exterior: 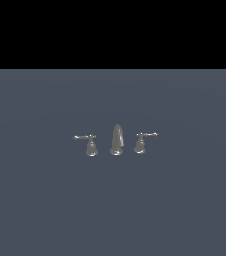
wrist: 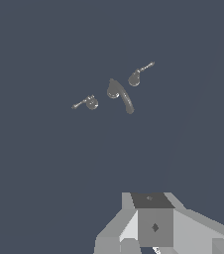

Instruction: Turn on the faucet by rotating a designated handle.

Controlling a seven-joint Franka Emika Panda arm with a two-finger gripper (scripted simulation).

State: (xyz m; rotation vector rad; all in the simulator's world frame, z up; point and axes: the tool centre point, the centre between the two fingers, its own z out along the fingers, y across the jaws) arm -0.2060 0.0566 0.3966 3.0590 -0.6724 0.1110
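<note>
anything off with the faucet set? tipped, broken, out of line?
Nothing stands out. The spout stands upright between the two handles, one with its lever pointing to the exterior view's left, the twin pointing right. All three sit in a row on the floor, apart from each other.

Clearly a simulator scene, not any real room. Just a flat, featureless slate-blue floor [exterior: 45, 200] running to a hard black band [exterior: 113, 30] at the far side, with untextured grey faucet [exterior: 116, 140] pieces standing straight on the ground, no sink or counter.
</note>
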